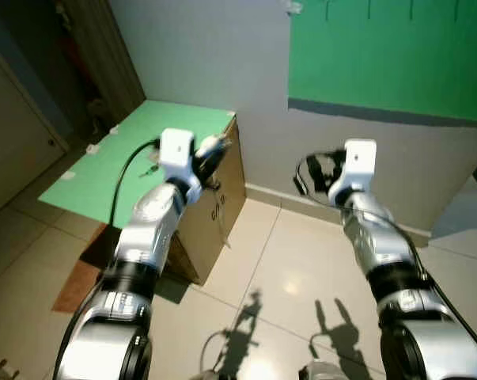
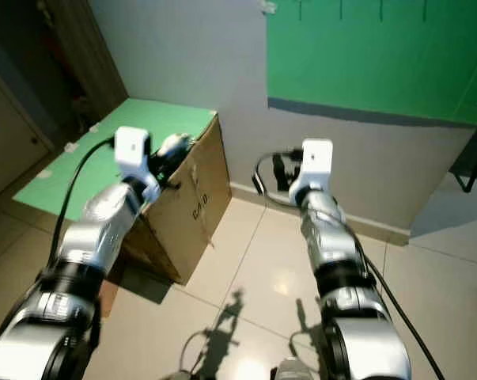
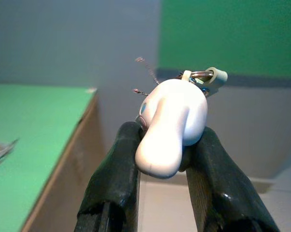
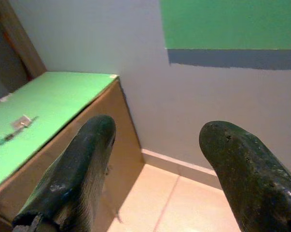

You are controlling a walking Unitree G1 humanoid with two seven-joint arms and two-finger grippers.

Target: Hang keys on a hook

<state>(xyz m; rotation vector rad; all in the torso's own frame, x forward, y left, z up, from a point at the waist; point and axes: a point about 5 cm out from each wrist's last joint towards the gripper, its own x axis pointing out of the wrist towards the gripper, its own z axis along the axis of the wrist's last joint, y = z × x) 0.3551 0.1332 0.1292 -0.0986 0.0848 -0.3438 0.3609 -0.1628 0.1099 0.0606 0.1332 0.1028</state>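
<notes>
Your left tool (image 3: 167, 145) is clenched on the keys (image 3: 172, 123): both black fingers (image 3: 114, 179) pinch a white rounded fob, and a metal ring with a small pale tag sticks out past the fingertips. The keys ride high in the air, well above the level of the cardboard box's top and short of its far corner. The box carries a green surface (image 1: 135, 162) on top; a small flat item (image 4: 20, 122) lies on it, too small to identify. Ahead of the left tool stands the grey wall (image 1: 222, 55) with a green panel (image 1: 388, 55) higher up. Thin dark marks near the panel's top edge cannot be made out.

Your right tool (image 4: 157, 169) is released, its fingers (image 4: 75, 169) spread wide and holding nothing. It hangs over bare tiled floor (image 1: 293, 277), facing the skirting and wall, with the box off to its left side and open room between.
</notes>
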